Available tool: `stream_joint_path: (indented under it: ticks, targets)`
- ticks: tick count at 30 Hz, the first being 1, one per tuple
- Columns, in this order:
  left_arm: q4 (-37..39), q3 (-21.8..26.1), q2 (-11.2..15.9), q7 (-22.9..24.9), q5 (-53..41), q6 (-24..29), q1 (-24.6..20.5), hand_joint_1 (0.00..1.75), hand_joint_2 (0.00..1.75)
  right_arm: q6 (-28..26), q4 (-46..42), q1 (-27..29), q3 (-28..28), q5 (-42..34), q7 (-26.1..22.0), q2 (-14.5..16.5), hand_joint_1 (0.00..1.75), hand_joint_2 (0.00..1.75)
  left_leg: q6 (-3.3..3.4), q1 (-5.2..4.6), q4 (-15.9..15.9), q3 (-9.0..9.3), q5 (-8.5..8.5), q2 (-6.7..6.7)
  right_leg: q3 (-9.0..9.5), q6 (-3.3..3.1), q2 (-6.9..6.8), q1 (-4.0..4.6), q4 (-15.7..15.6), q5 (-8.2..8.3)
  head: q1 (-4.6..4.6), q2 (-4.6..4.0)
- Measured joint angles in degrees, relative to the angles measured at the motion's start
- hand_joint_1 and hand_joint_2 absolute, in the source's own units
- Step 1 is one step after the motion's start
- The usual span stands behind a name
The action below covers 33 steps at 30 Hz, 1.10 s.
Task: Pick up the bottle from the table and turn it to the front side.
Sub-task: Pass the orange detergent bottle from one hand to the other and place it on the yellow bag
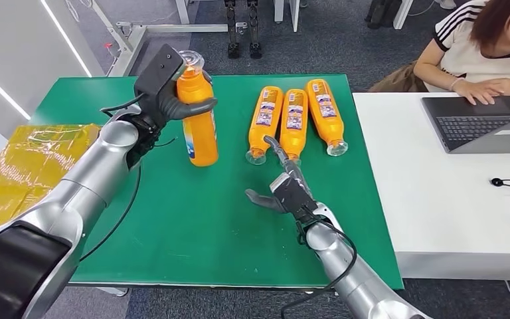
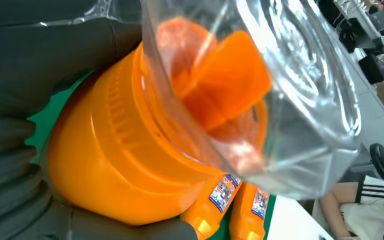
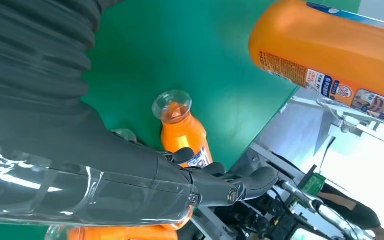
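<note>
Above the green table, the left hand grips an upright orange bottle at its shoulder, below the clear cap. The thumb wraps across the front of the bottle; the remaining fingers lie behind the body and are hidden from the head view. The bottle's base is clear of the table.

In the left wrist view, the bottle and its transparent cap occupy most of the picture at close range, out of focus; the grey hand presses against the bottle's side, and individual fingers are hard to separate.

The right hand hovers low over the table with fingers spread apart and nothing in them, one fingertip reaching near the caps of three bottles that lie side by side, labels up. In the right wrist view, the hand blocks part of one lying bottle.

At the white desk, a person cut off by the frame edge rests a hand on a laptop. A yellow wrapped package sits at the table's left end, partly cut off.
</note>
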Motion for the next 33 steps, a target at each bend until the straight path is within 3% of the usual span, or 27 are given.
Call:
stream_joint_path:
  ticks: [2, 5, 8, 12, 20, 27, 30, 33]
  targets:
    - [-0.03, -0.36, 0.48, -1.31, -4.91, 4.33, -0.32, 1.75, 1.75, -0.43, -1.10, 0.75, -0.38, 0.05, -0.25, -0.47, 0.00, 1.75, 0.00, 0.00, 0.00, 0.00, 0.00, 0.02, 0.00, 0.00, 0.03, 0.00, 0.00, 0.00, 0.00, 0.00]
    - [-0.10, -1.83, 2.87, -3.65, -18.81, 15.82, -1.72, 1.75, 1.75, -1.43, -4.70, 3.57, -1.51, 0.04, -0.90, -1.95, 0.00, 1.75, 0.00, 0.00, 0.01, 0.01, 0.00, 0.05, -0.01, -0.01, 0.06, 0.00, 0.00, 0.01, -0.01, 0.00]
    - [-0.10, -3.30, 6.84, -4.24, -32.62, 25.30, -3.33, 1.75, 1.75, -2.37, -9.99, 7.40, -3.28, 0.01, -1.43, -3.99, 0.00, 1.75, 0.00, 0.00, -0.01, 0.01, 0.00, 0.06, -0.02, -0.01, 0.07, 0.00, 0.00, 0.00, -0.01, 0.00]
    - [-0.68, -4.83, 12.64, -1.97, -51.47, 33.29, -3.68, 1.75, 1.75, -3.64, -17.66, 12.13, -5.95, 0.66, -2.16, -6.32, 0.00, 1.75, 0.00, 0.00, -0.07, 0.01, -0.01, 0.12, -0.04, -0.02, 0.13, 0.01, 0.01, -0.01, 0.01, 0.00]
    - [-9.39, -3.10, 27.04, 4.17, -80.48, 35.91, 2.07, 1.75, 1.75, -6.00, -29.10, 19.64, -8.01, 2.03, -4.52, -9.10, 0.00, 1.75, -0.06, 0.01, -0.13, 0.07, -0.04, 0.43, -0.09, -0.05, 0.42, 0.02, 0.03, -0.02, -0.05, 0.00]
    - [-16.41, 1.29, 39.20, 5.06, -88.59, 36.35, 9.64, 1.75, 1.75, -8.34, -36.00, 26.14, -9.80, 1.42, -6.25, -9.77, 0.00, 1.75, -0.20, 0.01, -0.17, 0.12, -0.14, 0.48, -0.10, -0.08, 0.49, 0.03, 0.03, -0.09, -0.04, 0.01]
    - [-18.23, 3.15, 42.37, 5.88, -89.26, 36.88, 14.69, 1.75, 1.75, -8.16, -38.39, 28.13, -10.66, 1.59, -6.46, -9.79, 0.00, 1.75, -0.20, 0.02, -0.17, 0.11, -0.14, 0.49, -0.14, -0.08, 0.50, 0.03, 0.01, -0.10, -0.03, 0.00]
    - [-19.04, 5.37, 43.33, 4.34, -86.79, 36.96, 18.65, 1.75, 1.75, -8.13, -40.05, 29.33, -11.28, 2.19, -6.49, -9.78, 0.00, 1.75, -0.20, 0.02, -0.17, 0.10, -0.14, 0.41, -0.11, -0.08, 0.39, 0.03, -0.02, -0.11, 0.00, 0.00]
